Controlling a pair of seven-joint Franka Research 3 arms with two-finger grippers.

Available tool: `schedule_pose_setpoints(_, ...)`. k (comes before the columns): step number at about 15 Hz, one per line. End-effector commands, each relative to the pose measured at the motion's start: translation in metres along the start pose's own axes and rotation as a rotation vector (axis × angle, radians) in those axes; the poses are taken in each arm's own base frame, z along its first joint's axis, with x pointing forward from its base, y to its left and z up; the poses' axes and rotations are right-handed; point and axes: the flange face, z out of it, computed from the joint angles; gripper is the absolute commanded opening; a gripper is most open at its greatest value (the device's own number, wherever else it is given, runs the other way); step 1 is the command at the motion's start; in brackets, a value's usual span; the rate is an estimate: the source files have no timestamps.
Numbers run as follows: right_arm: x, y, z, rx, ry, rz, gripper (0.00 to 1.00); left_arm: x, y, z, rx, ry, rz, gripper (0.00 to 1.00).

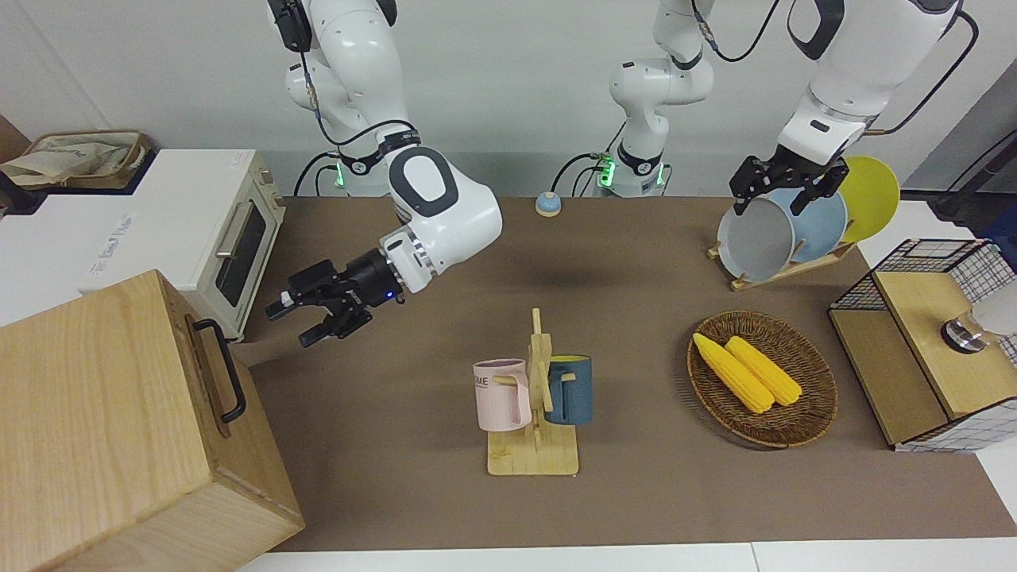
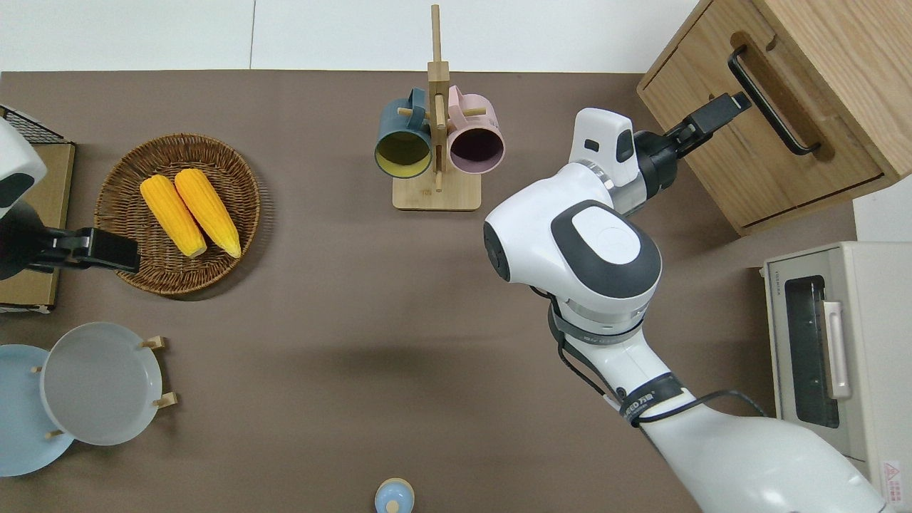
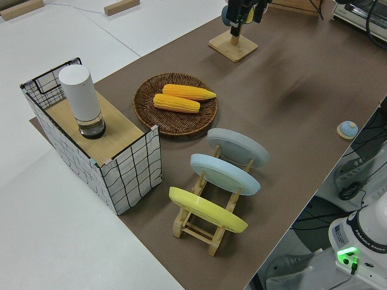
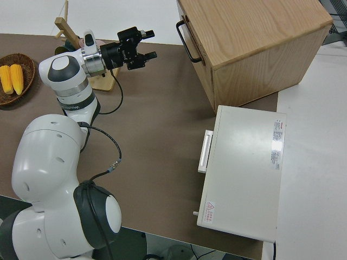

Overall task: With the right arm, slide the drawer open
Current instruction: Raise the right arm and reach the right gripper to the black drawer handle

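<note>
Black right claw (image 1: 302, 322), fingers spread, short of drawer (image 1: 213, 373) handle (image 1: 222, 368).

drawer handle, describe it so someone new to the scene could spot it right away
Find the big pale wooden box at the right arm's end of the table, beside the white toaster oven. On the drawer in its front sits the handle: a black metal bar, unlike the oven's pale one.

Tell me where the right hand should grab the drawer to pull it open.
Grab the black bar handle on the drawer front. It stands off the wood, leaving a gap. Come straight at the front, where the open right hand already faces, fingers either side of the bar.
</note>
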Motion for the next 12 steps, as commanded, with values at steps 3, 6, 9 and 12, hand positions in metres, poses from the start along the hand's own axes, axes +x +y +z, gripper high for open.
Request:
schedule_pose_setpoints(3,0.005,-0.026,0.028,-0.1,0.025,-0.081,0.981,0.001,-0.001,-0.004,0.016,-0.005,0.011,0.99)
schedule_pose_setpoints(6,0.002,-0.027,0.043,-0.116,0.008,-0.084,0.981,0.001,-0.001,-0.004,0.016,-0.005,0.011,0.99)
schedule_pose_setpoints(9,0.002,-0.032,0.059,-0.15,0.007,-0.102,0.981,0.001,-0.001,-0.004,0.016,-0.005,0.011,0.99)
schedule_pose_setpoints(12,0.001,-0.033,0.072,-0.156,0.021,-0.095,0.981,0.001,-0.001,-0.004,0.016,-0.005,0.011,0.99)
